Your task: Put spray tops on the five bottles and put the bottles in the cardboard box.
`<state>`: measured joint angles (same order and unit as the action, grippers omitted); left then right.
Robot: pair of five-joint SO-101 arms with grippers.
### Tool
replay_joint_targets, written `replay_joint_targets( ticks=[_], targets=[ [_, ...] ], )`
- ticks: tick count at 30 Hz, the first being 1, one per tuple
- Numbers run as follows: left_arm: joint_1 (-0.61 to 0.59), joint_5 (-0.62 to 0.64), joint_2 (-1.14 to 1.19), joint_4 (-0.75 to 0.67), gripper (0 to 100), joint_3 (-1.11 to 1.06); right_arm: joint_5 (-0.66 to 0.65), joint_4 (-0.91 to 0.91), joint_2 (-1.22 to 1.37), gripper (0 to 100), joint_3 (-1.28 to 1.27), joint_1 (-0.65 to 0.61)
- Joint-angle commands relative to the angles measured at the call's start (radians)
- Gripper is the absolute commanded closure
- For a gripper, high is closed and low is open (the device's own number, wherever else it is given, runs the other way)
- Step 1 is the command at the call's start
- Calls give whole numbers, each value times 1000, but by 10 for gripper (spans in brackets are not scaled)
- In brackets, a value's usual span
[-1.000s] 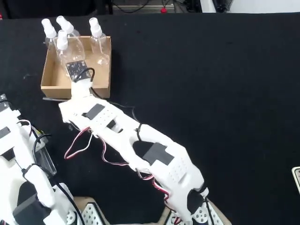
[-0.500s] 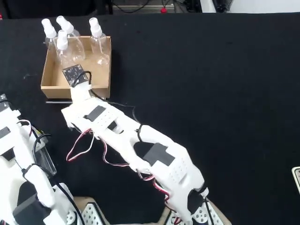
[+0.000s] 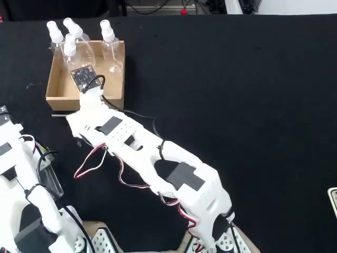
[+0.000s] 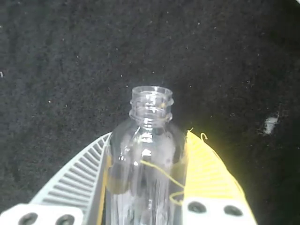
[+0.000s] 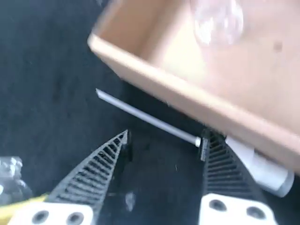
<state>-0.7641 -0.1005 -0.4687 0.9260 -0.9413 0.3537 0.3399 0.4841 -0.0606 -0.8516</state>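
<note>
Left jaws clench an uncapped bottle [image 4: 147,154], well apart from the box [image 3: 60,101]. Right jaws hang released astride a spray top [image 5: 150,117] lying on the surface [image 3: 237,105] just beside the box wall. Four capped bottles [image 3: 108,52] stand inside the box.

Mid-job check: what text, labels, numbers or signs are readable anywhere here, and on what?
No readable text anywhere.
Cardboard box: plain walls, no print.
Bottle in the left claw: clear, no label.
Capped bottles in the box: no labels seen.
Dark board on the right arm's wrist: pale specks, too small to read.
</note>
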Motion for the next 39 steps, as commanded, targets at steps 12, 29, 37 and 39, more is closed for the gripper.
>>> replay_joint_targets(
  ticks=[12,29,37,39],
  targets=[
    [-7,2,-25,-15,949,39,-5,-51,38,764,5,17],
    [-7,2,-25,-15,949,39,-3,146,-16,764,-21,106],
    [-7,2,-25,-15,949,39,-3,213,-150,762,-153,183],
    [-7,2,-25,-15,949,39,-3,213,-193,762,-196,222]
  ],
)
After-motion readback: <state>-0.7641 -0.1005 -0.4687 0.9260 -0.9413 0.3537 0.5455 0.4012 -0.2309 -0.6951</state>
